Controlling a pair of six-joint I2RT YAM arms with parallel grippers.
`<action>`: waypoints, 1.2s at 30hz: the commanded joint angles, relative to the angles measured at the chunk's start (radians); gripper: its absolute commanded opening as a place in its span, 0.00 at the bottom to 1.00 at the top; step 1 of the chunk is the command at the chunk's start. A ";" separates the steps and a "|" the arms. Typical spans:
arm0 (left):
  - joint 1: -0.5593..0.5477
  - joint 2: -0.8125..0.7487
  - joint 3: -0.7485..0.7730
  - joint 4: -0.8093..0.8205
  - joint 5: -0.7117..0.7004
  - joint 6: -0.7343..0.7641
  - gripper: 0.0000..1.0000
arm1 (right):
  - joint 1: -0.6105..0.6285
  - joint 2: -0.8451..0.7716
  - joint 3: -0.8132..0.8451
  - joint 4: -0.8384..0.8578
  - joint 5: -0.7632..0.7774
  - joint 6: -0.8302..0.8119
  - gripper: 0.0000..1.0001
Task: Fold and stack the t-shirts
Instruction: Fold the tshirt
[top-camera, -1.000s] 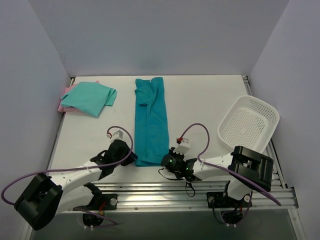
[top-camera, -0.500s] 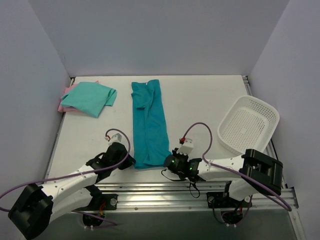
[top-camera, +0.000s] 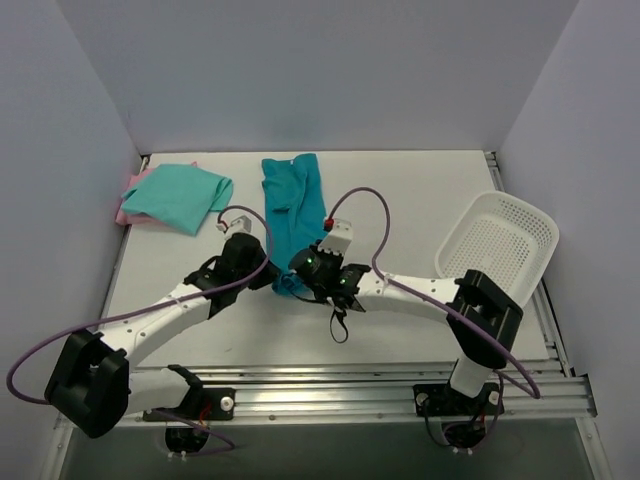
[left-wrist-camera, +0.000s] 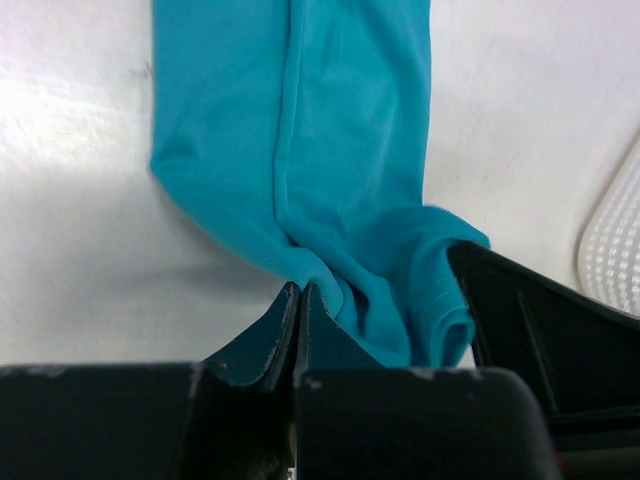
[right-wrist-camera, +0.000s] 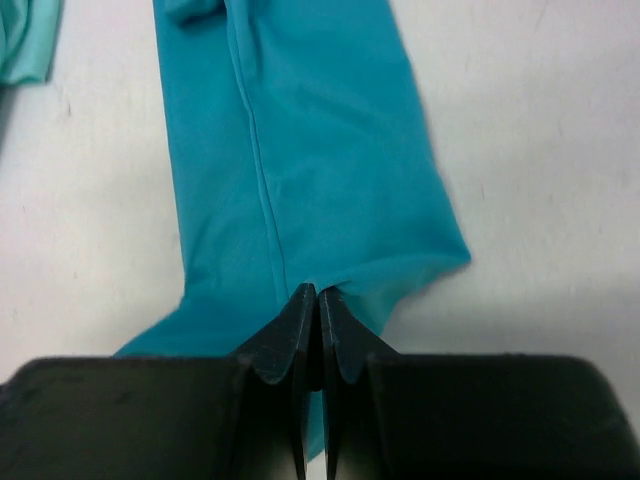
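Observation:
The deep teal t-shirt (top-camera: 291, 195) lies as a long folded strip down the middle of the table. My left gripper (top-camera: 268, 272) and right gripper (top-camera: 297, 268) are each shut on its near hem, lifted and carried toward the far end, so the near part doubles over. The left wrist view shows the teal cloth (left-wrist-camera: 340, 180) pinched in my jaws; the right wrist view shows the same cloth (right-wrist-camera: 300, 170). The mint green t-shirt (top-camera: 178, 196) lies folded at the far left on the pale pink t-shirt (top-camera: 124, 211), of which only an edge shows.
A white perforated basket (top-camera: 495, 245) sits tilted at the right edge of the table; its rim shows in the left wrist view (left-wrist-camera: 612, 250). Grey walls close in the back and sides. A metal rail runs along the near edge.
Both grippers have moved from the near edge toward the far side, carrying the teal shirt's near hem up and over, so the visible strip is much shorter.

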 joint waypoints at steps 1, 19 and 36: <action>0.077 0.067 0.107 0.056 0.037 0.042 0.02 | -0.082 0.061 0.166 -0.094 0.059 -0.104 0.00; 0.353 0.797 0.574 0.320 0.365 0.085 0.02 | -0.371 0.682 0.830 -0.119 -0.193 -0.261 0.86; 0.520 0.854 0.663 0.351 0.476 -0.033 0.09 | -0.333 0.227 0.555 -0.016 0.080 -0.313 1.00</action>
